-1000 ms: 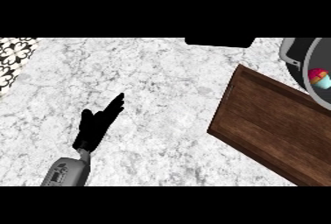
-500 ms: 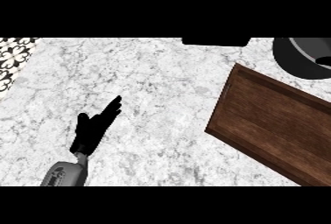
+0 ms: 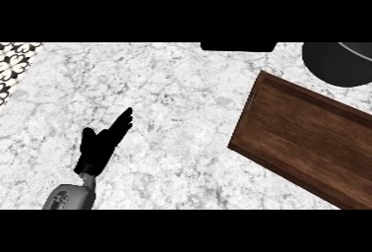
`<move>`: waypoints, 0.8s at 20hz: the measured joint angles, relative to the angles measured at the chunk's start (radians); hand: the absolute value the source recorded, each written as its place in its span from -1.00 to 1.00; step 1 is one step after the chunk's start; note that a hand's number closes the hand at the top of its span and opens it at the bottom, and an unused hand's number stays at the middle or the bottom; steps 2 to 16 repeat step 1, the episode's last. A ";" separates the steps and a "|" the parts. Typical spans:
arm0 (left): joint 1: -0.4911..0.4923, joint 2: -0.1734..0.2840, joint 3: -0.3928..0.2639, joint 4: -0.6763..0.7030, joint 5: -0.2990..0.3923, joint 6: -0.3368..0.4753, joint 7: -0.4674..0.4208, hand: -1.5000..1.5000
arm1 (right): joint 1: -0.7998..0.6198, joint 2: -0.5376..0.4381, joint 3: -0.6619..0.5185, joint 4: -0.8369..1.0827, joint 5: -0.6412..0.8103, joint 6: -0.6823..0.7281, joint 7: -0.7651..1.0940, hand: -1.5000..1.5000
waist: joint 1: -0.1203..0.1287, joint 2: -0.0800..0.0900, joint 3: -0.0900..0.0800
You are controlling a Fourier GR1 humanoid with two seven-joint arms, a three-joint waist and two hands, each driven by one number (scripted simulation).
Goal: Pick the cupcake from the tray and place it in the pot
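Head view: the wooden tray point(image 3: 309, 147) lies on the marbled worktop point(image 3: 174, 98) as the landmark, set at a slant, its long axis running from its upper-left corner down toward the picture's lower right edge. Its raised rim shows along the upper and left sides; its right part is cut off by the picture's edge. The board inside the rim is bare wood, and no cupcake shows on it or anywhere else in view, so where the cupcake is cannot be told.

Above the tray's upper right end sits the dark pot point(image 3: 341, 64), close to the rim but apart from it, partly cut by the picture's edge; its inside cannot be seen. Up and left of the tray, at the worktop's far edge, lies a black shape point(image 3: 238, 47).

Well left of the tray is a wide stretch of open marble. There the left hand point(image 3: 102, 145) rests, released, fingers straight and pointing up and right, holding nothing. A patterned strip point(image 3: 13, 64) borders the worktop's far left edge.
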 measured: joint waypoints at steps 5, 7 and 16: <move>0.007 0.003 0.002 -0.005 0.001 -0.002 0.000 0.00 | 0.013 -0.010 -0.023 0.000 -0.021 0.003 -0.026 -1.00 | -0.002 -0.001 0.000; 0.007 0.003 0.002 -0.005 0.001 -0.002 0.000 0.00 | 0.013 -0.010 -0.023 0.000 -0.021 0.003 -0.026 -1.00 | -0.002 -0.001 0.000; 0.007 0.003 0.002 -0.005 0.001 -0.002 0.000 0.00 | 0.013 -0.010 -0.023 0.000 -0.021 0.003 -0.026 -1.00 | -0.002 -0.001 0.000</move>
